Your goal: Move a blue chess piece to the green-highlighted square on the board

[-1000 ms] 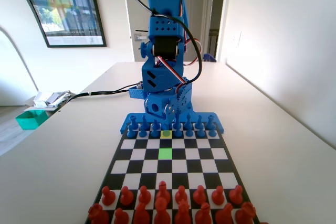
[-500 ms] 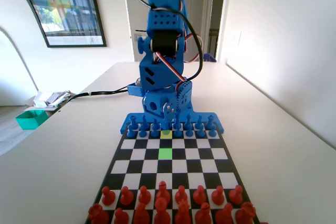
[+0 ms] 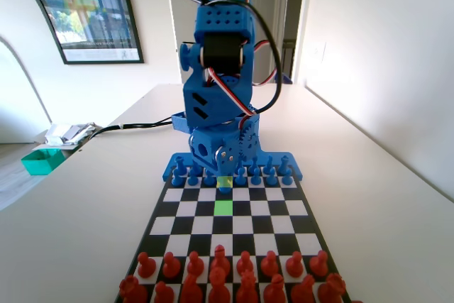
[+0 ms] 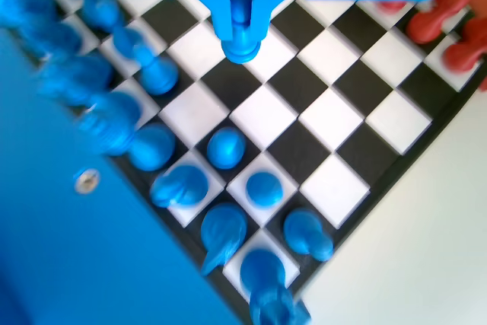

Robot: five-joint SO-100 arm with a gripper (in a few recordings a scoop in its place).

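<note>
Pincer clamped round blue pawn, just above board, one row short of green square. Pawn light, stiff, slick plastic; best hold at narrow neck under ball head. Other blue pawns near.

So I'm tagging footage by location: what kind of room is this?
Probably a home or small office room, not a lab: a framed poster on a white wall, a doorway behind the blue arm, and a plain white table.
</note>
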